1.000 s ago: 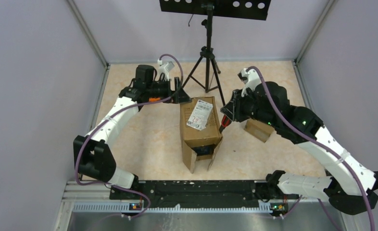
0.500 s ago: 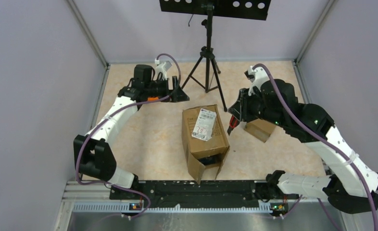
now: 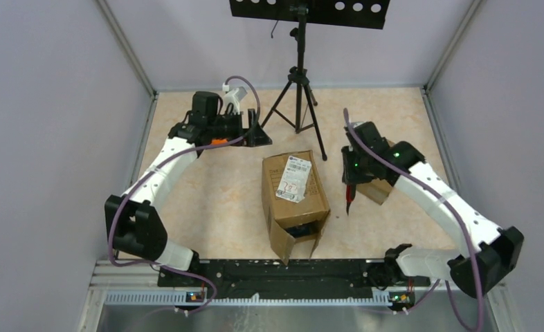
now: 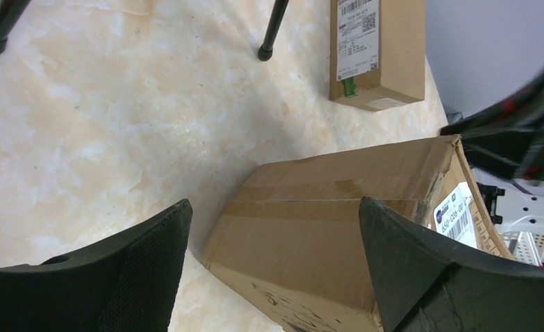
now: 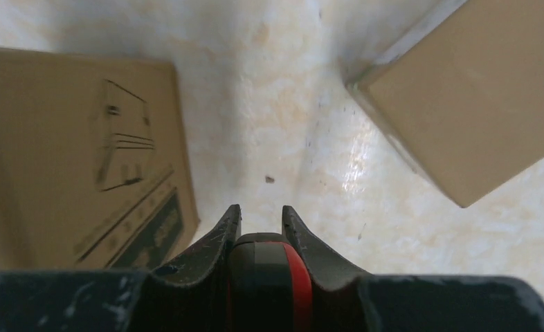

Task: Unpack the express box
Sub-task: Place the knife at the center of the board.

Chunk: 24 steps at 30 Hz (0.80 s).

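The express box (image 3: pixel 293 194) is a brown carton with a white label on top, lying mid-table with its near end flaps open. It also shows in the left wrist view (image 4: pixel 338 207) and the right wrist view (image 5: pixel 68 152). My left gripper (image 3: pixel 257 135) is open and empty, just beyond the box's far left corner, its jaws spread wide (image 4: pixel 275 204). My right gripper (image 3: pixel 350 188) points down at the table to the right of the box and is shut (image 5: pixel 261 211) on a black and red cutter (image 5: pixel 269 270).
A small closed carton (image 3: pixel 374 187) lies right of my right gripper, also seen in the left wrist view (image 4: pixel 376 48) and the right wrist view (image 5: pixel 477 90). A black tripod (image 3: pixel 297 83) stands at the back centre. Grey walls enclose the table on three sides.
The box slid toward the near right and turned a little, then stayed. My right arm swung down, so the gripper now points at the table beside the box. My left gripper stayed where it was.
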Each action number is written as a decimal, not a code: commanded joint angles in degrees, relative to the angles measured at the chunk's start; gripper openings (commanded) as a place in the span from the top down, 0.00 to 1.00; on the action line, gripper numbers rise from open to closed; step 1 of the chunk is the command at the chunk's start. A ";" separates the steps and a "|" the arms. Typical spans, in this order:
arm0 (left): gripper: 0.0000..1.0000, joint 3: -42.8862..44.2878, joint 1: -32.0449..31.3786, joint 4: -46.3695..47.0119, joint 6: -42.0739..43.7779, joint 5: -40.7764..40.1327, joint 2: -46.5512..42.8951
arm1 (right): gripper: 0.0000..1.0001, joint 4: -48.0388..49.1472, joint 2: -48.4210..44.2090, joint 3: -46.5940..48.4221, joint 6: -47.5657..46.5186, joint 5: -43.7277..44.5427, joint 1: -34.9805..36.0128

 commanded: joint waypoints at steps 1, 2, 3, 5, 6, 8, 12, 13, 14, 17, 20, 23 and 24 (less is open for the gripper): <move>0.06 2.55 0.13 -2.34 2.71 -3.01 -4.55 | 1.00 8.55 3.78 -8.38 0.82 -6.00 -3.05; 0.05 2.65 0.08 -3.14 3.11 -3.55 -5.74 | 1.00 10.09 4.72 -9.70 1.50 -6.30 -3.63; 0.04 2.64 0.04 -4.01 3.53 -3.88 -7.05 | 1.00 12.08 5.50 -10.84 2.18 -6.15 -4.11; 0.02 2.44 -0.31 -6.20 4.16 -4.66 -9.57 | 1.00 15.40 7.10 -12.56 3.45 -5.40 -4.49; 0.02 2.23 -0.70 -7.35 4.56 -4.99 -10.93 | 1.00 16.95 8.07 -13.15 3.95 -5.08 -4.54; 0.02 1.31 -1.77 -9.28 4.74 -6.43 -13.66 | 1.00 20.03 10.29 -14.14 4.94 -3.85 -4.62; 0.02 -1.99 -7.06 -10.82 2.88 -10.21 -18.13 | 0.99 23.63 13.74 -15.63 6.07 -1.45 -4.63; 0.02 -2.74 -8.61 -11.30 2.52 -11.96 -18.59 | 0.96 24.55 14.09 -16.07 6.29 -1.35 -4.71; 0.02 -3.11 -10.03 -11.57 2.24 -13.46 -18.89 | 0.91 25.48 14.24 -16.51 6.51 -1.23 -4.73; 0.04 -5.41 -11.83 -11.42 0.85 -14.58 -19.37 | 0.76 26.42 14.53 -16.60 6.51 -0.77 -4.72; 0.06 -6.67 -12.80 -10.47 -0.43 -14.18 -19.51 | 0.61 26.49 13.86 -16.17 6.17 -1.01 -4.73; 0.07 -7.55 -13.22 -9.91 -1.23 -13.38 -19.51 | 0.53 26.31 12.81 -15.54 5.61 -1.98 -4.73; 0.08 -8.05 -13.22 -9.29 -1.65 -12.79 -19.59 | 0.50 25.94 12.48 -15.26 5.59 -2.20 -4.61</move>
